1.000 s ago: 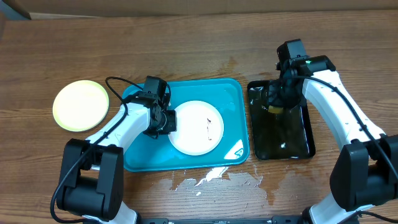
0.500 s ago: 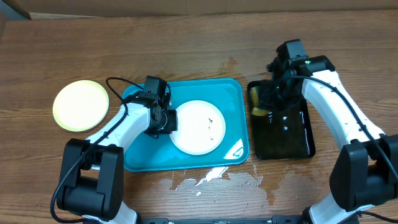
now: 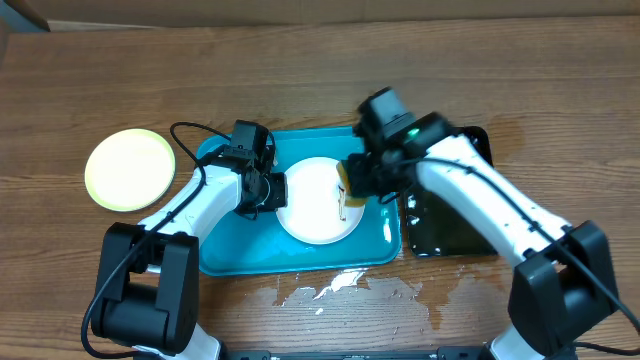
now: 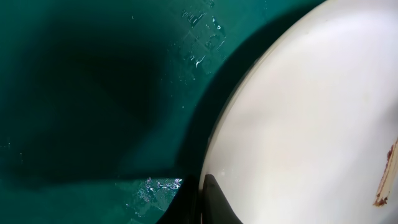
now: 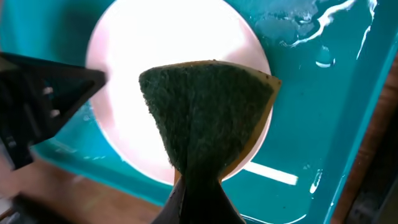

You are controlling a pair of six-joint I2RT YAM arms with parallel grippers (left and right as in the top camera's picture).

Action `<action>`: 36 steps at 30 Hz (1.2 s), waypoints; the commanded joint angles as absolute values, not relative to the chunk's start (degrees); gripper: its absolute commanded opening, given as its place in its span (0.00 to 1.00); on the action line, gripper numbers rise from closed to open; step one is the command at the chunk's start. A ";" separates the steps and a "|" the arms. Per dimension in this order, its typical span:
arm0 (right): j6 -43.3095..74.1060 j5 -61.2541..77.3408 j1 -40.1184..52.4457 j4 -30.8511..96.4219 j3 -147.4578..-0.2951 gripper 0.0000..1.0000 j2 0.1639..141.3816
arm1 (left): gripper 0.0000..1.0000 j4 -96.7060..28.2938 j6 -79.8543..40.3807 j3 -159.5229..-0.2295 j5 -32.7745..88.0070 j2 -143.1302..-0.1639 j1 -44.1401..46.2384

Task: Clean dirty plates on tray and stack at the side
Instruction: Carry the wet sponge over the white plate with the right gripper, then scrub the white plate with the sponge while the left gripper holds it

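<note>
The turquoise tray (image 3: 300,257) holds one white plate (image 3: 310,215), lying flat near its middle. The left hand (image 3: 272,192) is closed on the plate's left rim. The right hand (image 3: 362,180) grips a sponge (image 3: 350,197) over the plate's right side, and from overhead little more than its yellow edge shows. To the right a black tray (image 3: 432,228) sits just beside the turquoise one, largely hidden under the right arm; its contents cannot be made out. A pale yellow plate (image 3: 130,168) lies on the table (image 3: 300,70), well apart on the left, and water (image 3: 340,285) is pooled in front of the tray.

The right wrist view shows the sponge's green scouring face (fanned out wide above the pinch) over the plate. The left wrist view shows a brown smear (image 4: 384,183) on the plate and droplets on the tray floor.
</note>
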State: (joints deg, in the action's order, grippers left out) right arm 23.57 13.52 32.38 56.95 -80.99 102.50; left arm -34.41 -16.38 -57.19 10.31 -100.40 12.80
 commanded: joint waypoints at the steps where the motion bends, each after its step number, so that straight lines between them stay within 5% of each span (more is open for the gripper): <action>1: 32.84 2.63 36.67 55.64 -81.32 0.04 102.63 | 0.04 -34.15 -16.97 -56.36 10.44 -100.40 13.15; 20: 63.75 -10.46 45.28 53.25 -78.41 0.04 106.54 | 0.04 -34.20 -22.94 -56.36 9.91 -100.40 13.15; 33: 64.51 -10.28 45.65 43.09 -71.18 0.04 106.54 | 0.04 -34.22 -24.05 -56.36 9.91 -100.40 13.15; 34: 64.34 -10.28 45.65 43.09 -71.18 0.06 106.54 | 0.04 -34.24 -24.05 -56.36 9.91 -100.40 13.15; 36: 61.95 -10.28 45.65 42.83 -71.24 0.46 106.54 | 0.04 -34.22 -24.03 -56.36 9.91 -100.40 13.15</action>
State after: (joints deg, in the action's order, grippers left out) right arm 63.57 -9.26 45.41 43.48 -71.26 106.48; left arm -34.26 -22.61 -56.97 10.31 -100.40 12.80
